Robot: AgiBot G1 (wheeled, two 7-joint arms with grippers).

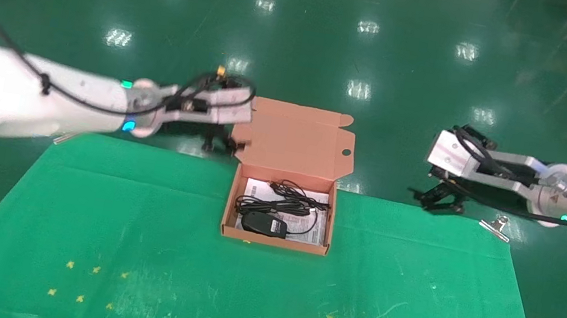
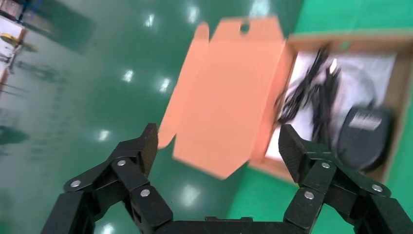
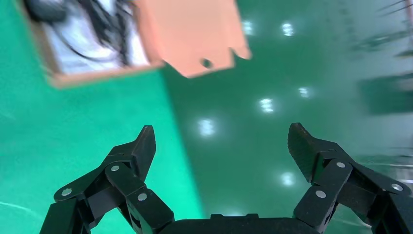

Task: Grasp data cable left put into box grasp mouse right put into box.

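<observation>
The box [image 1: 231,202] stands open at the middle of the green table, its lid [image 1: 295,138] tilted up behind it. Inside, on a white sheet, lie the black mouse [image 1: 264,224] and the black data cable [image 1: 285,203], a bundle just behind it. My left gripper [image 1: 220,144] hovers open and empty beside the lid's left edge, off the table's far side. In the left wrist view the lid [image 2: 229,92], cable [image 2: 311,92] and mouse [image 2: 363,136] lie beyond the left gripper [image 2: 218,146]. My right gripper [image 1: 439,198] hangs open and empty to the box's right; the right wrist view shows the right gripper [image 3: 221,141] over the floor.
A green cloth [image 1: 132,249] with yellow cross marks [image 1: 82,281] covers the table. A metal clip [image 1: 497,226] holds its far right corner and another clip [image 1: 62,138] its far left corner. Shiny green floor [image 1: 390,56] lies beyond the far edge.
</observation>
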